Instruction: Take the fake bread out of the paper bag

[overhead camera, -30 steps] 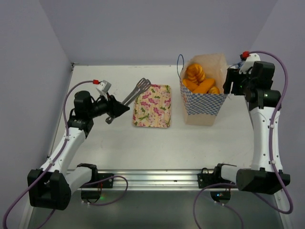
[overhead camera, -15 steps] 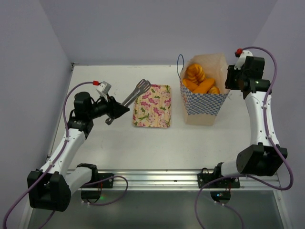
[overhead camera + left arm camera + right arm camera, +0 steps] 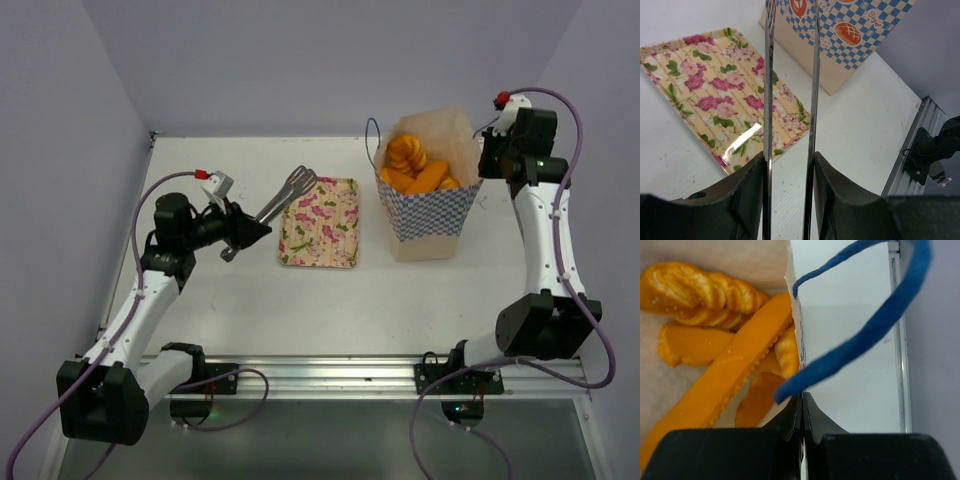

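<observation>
Room: white counter, lilac walls; left end effector clamps steel tongs; right end effector pinched closed on rim of tan checkered paper bag.

Overhead camera looks down; both close wrist cameras share the paper bag.

A white table sits boxed in by plain pale lavender walls, the back wall meeting the left wall and right wall at its far corners, under soft even light, with a ribbed metal rail along its near edge.
</observation>
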Robot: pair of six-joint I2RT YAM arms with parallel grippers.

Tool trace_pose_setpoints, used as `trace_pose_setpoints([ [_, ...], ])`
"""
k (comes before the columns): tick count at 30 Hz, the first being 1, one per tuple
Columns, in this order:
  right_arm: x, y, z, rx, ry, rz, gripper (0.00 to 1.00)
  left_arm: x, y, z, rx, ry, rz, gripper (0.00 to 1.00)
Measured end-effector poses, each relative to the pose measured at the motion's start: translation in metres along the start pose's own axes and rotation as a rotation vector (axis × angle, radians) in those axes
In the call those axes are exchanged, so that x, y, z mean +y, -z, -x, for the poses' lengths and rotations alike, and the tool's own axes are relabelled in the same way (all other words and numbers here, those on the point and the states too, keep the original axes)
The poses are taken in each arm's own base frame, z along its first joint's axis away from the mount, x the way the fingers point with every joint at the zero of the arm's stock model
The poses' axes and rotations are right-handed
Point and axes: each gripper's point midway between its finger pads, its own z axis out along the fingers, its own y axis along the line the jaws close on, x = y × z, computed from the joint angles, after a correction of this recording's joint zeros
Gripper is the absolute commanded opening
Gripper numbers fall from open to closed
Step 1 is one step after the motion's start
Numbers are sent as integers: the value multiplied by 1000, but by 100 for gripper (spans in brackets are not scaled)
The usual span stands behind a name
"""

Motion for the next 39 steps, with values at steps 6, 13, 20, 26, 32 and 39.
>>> trace_pose_setpoints([
  [6,-5,-5,47,-76,38,-5,0,-1,1,1,-5,-6,0,43],
  [13,-3,6,83,-184,142,16,0,-2,2,2,-10,-11,2,43],
  [20,13,22,30,-179,220,96,0,-12,11,7,-37,-34,1,43],
  [26,34,34,-7,-186,246,203,0,-30,16,17,-54,-33,-46,43],
  [32,56,45,-26,-206,257,308,0,-58,16,34,-52,-46,-112,42],
  [39,86,53,-52,-198,288,408,0,-88,12,54,-58,-89,-163,41],
])
